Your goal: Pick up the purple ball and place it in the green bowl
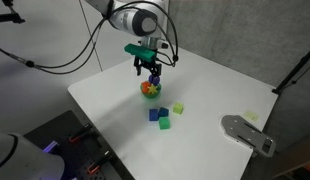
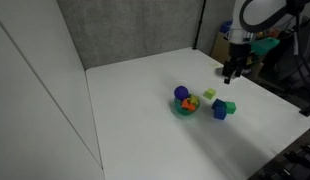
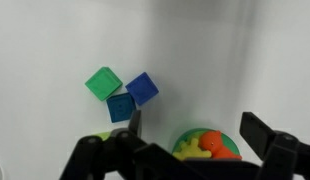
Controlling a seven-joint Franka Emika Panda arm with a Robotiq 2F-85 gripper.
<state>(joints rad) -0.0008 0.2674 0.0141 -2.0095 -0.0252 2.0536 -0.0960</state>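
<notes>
The white table (image 1: 220, 90) runs broad to its edges all round the claw (image 1: 148, 72), which hangs with fingers spread and empty high up and to one side of the green bowl (image 2: 183, 108), the purple ball (image 2: 181, 93) perched in that bowl, blue cube (image 2: 219, 112) and green cube (image 2: 230, 106) close beside.

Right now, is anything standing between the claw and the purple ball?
Nothing visible does. The open claw hangs in the air to one side of the green bowl. The purple ball shows at that bowl's rim. The small cubes lie off to one side.
</notes>
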